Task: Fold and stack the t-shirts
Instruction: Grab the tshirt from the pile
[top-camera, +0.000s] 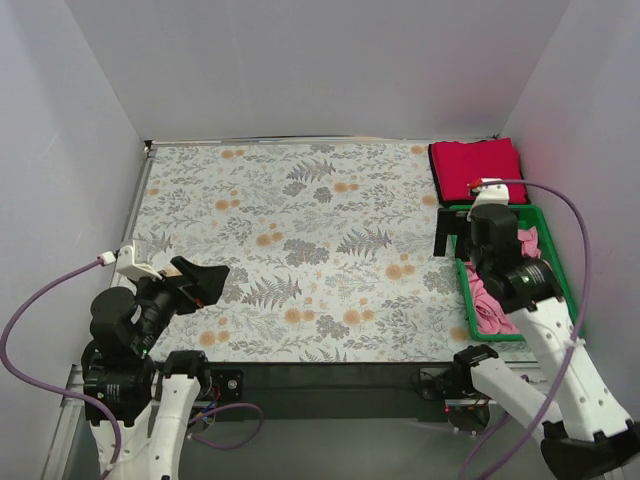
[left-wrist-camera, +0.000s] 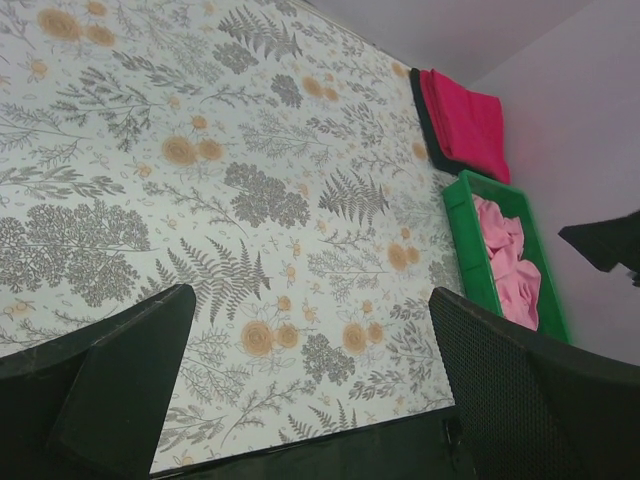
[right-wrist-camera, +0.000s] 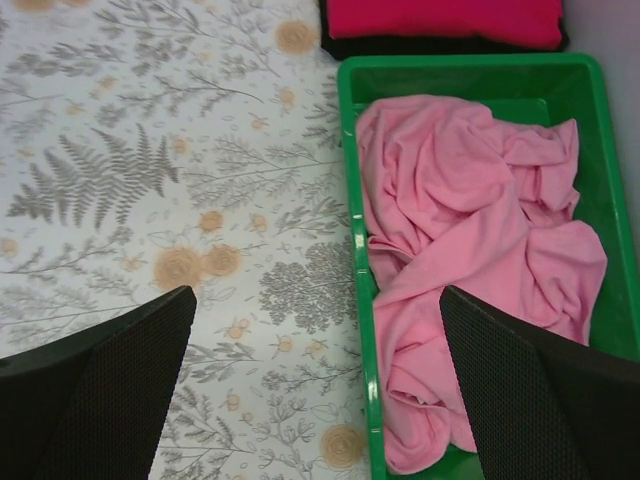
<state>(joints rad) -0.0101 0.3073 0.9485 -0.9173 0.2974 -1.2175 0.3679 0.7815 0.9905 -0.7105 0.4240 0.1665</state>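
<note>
The light pink t-shirt (right-wrist-camera: 470, 250) lies crumpled in the green bin (right-wrist-camera: 357, 200) at the right; it also shows in the top view (top-camera: 488, 300) and the left wrist view (left-wrist-camera: 505, 262). The crimson red t-shirt (top-camera: 475, 170) lies folded at the back right corner, behind the bin, and shows in both wrist views (right-wrist-camera: 440, 18) (left-wrist-camera: 468, 120). My right gripper (right-wrist-camera: 315, 295) is open and empty, hovering over the bin's left wall (top-camera: 465, 237). My left gripper (left-wrist-camera: 310, 300) is open and empty above the cloth's near left part (top-camera: 200, 283).
The floral table cloth (top-camera: 300, 230) covers the table. A dark layer (right-wrist-camera: 340, 45) shows under the red shirt. White walls close in the left, back and right sides. The table's black front edge (top-camera: 320, 385) runs between the arm bases.
</note>
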